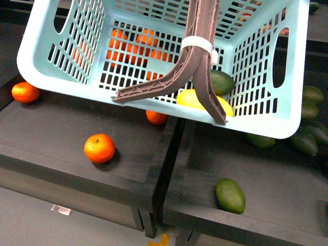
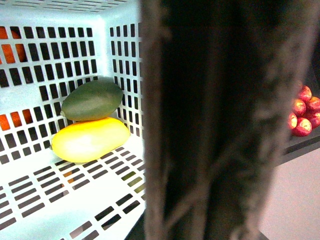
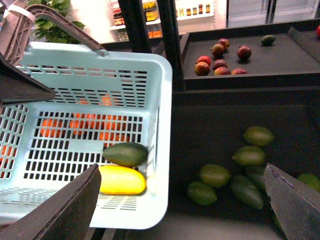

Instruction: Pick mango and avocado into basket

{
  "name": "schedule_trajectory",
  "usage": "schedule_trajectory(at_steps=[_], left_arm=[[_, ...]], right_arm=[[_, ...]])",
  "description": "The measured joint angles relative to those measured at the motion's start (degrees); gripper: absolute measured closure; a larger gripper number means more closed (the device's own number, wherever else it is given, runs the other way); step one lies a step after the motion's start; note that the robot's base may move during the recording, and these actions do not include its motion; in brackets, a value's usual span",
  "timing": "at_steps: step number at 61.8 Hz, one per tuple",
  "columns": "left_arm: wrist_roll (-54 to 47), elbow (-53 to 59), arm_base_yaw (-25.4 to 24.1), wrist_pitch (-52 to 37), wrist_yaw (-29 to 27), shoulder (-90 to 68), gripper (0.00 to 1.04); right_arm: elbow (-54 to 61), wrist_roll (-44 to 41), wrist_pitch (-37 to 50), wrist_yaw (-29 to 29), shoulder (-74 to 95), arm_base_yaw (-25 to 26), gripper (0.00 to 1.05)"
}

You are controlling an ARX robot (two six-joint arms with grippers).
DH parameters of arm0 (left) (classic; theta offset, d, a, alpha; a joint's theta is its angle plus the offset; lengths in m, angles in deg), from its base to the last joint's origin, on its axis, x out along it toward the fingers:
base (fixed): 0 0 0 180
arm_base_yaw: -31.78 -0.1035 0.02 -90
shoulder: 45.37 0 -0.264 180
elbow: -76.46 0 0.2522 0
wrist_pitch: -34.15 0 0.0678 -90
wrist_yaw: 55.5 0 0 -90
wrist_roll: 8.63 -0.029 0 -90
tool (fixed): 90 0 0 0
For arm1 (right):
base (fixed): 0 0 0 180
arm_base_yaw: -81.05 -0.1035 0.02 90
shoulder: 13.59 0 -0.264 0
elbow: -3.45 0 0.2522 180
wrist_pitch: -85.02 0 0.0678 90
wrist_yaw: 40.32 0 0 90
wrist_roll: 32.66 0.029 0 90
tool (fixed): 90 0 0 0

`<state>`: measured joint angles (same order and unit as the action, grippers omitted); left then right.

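- The basket (image 1: pixel 46 56), pale teal with slotted sides, is tilted and raised above the dark display bins; its brown handle (image 1: pixel 197 61), tied with a white zip tie (image 1: pixel 197 47), rises out of the top of the front view.
- The mango (image 2: pixel 90 139), all bright yellow, lies on the basket's floor in a corner.
- The avocado (image 2: pixel 92 100), smooth and dark green, lies against the mango, touching it, close to the basket's wall.
- In the left wrist view the brown handle fills much of the picture at close range; whether the left gripper is clamped on it I cannot tell.
- The right gripper (image 3: pixel 185 210) is spread wide and holds nothing; its dark fingers (image 3: pixel 60 210) frame the basket and the bin beside it.
- Oranges (image 1: pixel 100 148) lie loose in the left bin, and more show through the basket's slots.
- Green fruits (image 3: pixel 215 175) are clustered in the bin beside the basket; one green fruit (image 1: pixel 230 195) lies alone near that bin's front edge.
- Red fruits (image 3: pixel 220 60) sit in a farther bin, well apart from the basket.
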<state>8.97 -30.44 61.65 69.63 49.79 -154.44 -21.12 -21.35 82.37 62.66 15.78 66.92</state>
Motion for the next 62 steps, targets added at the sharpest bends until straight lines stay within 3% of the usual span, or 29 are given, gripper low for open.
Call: schedule_trajectory(at_steps=[21,27,40,44,48,62], left_arm=[[0.0,0.0,0.0,0.0,0.0,0.0,1.00],[0.0,0.0,0.0,0.0,0.0,0.0,1.00],[0.0,0.0,0.0,0.0,-0.1,0.0,1.00],[0.0,0.0,0.0,0.0,0.0,0.0,1.00],[0.0,0.0,0.0,0.0,0.0,0.0,1.00],[0.0,0.0,0.0,0.0,-0.1,0.0,1.00]], right_arm=[[0.6,-0.1,-0.2,0.4,-2.8,0.0,0.08],[3.3,-5.9,5.6,-1.2,-4.6,1.6,0.26],[6.5,-10.6,3.6,-5.8,-10.1,6.6,0.72],[7.3,-11.0,2.3,-12.0,-12.1,11.5,0.88],[7.8,-11.0,1.5,-12.4,-13.7,13.8,1.03],[10.1,-11.1,0.4,-12.9,-17.5,14.0,1.02]])
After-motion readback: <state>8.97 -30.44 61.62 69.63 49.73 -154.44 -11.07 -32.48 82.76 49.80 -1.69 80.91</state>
